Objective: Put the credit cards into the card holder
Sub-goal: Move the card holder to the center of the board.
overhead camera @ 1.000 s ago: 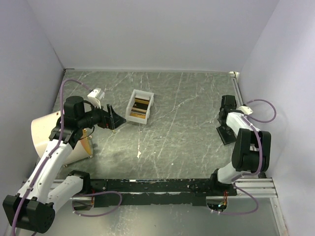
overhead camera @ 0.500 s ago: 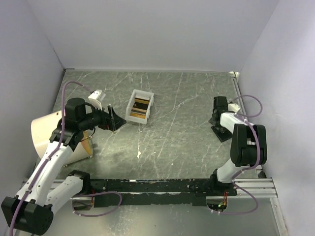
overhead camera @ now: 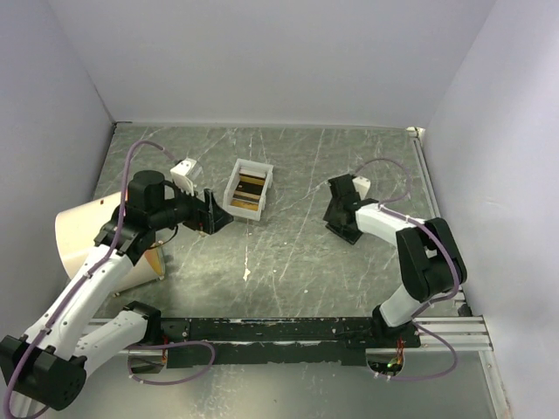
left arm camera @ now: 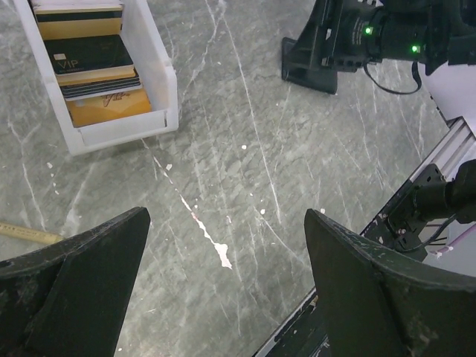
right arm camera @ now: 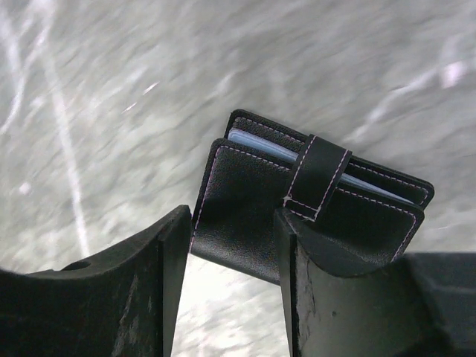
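The credit cards (left arm camera: 93, 63) lie stacked in the white box (left arm camera: 160, 74) at the upper left of the left wrist view, just beyond the left hand (left arm camera: 223, 223). That hand is the nearer one, and its fingers (left arm camera: 82, 282) stand wide apart. The right hand (right arm camera: 232, 219) is pressing down on the strapped-shut card holder (right arm camera: 245, 186), right of centre in the top view and well apart from the box.
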Controlling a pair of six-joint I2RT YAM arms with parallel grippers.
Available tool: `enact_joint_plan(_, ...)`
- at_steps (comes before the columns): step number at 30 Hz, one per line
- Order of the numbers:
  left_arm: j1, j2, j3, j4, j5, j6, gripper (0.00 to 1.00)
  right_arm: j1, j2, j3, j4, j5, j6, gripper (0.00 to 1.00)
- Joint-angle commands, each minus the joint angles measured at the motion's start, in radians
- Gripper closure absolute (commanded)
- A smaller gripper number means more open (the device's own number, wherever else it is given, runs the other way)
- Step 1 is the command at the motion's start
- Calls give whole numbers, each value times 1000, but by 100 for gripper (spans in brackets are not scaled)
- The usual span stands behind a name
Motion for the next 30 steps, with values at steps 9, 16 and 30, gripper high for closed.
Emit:
enact_joint_plan(9, -10, 55, 22, 62, 9, -28, 3, 284, -114, -48, -109, -242, 7, 54)
enact_joint_plan(16, -10, 67, 18, 42, -14, -9, 3, 296, -225, -5, -184, -187, -142, 46)
enact_joint_plan(30, -10, 65, -4, 29, -7, 19, 3, 248, -37, 60, -181, -185, -289, 22)
